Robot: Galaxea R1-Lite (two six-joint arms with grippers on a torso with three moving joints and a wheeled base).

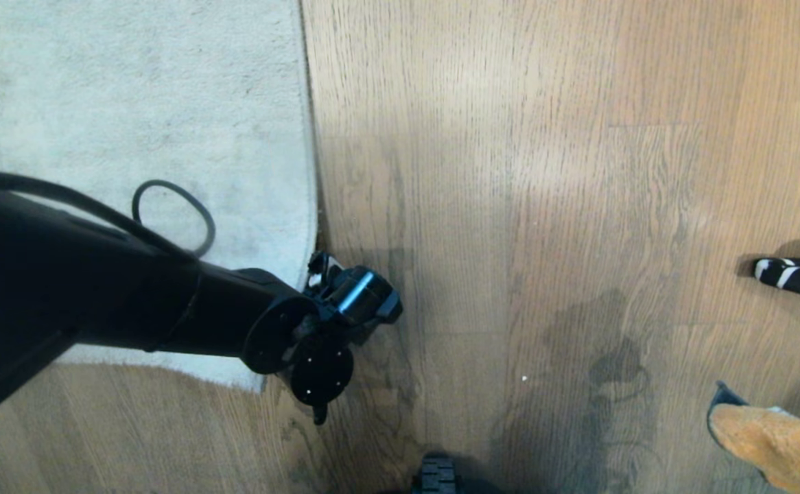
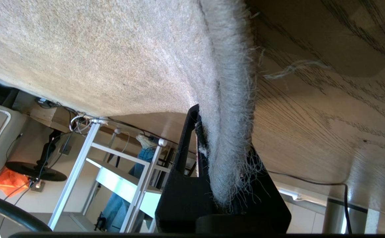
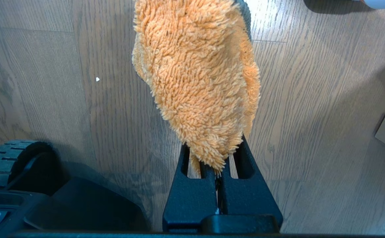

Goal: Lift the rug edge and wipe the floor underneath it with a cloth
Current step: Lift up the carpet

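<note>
Now rug edge (image 2: 227, 138) between left claw (image 2: 224, 172) fingers.

One rug (image 1: 132, 103) — one orange cloth (image 3: 195, 82) — two tools, left (image 2: 209, 185), right (image 3: 217, 168).

The floor (image 1: 578, 171) is showing as brown wood-look plank with dark wavy grain, smooth and giving off a soft sheen. Lying on it, the rug (image 1: 132, 103) is looking pale grey-beige, a matt short pile, and the rug edge (image 2: 232, 132) is fraying into loose fuzzy fibres. Clamping that edge, the left gripper (image 2: 222, 198) is looking like matt black plastic with a faintly grainy surface. Above the floor, the cloth (image 3: 199, 82) is hanging as shaggy orange microfibre, soft and looped, from the right gripper (image 3: 219, 185), also matt black plastic.
</note>
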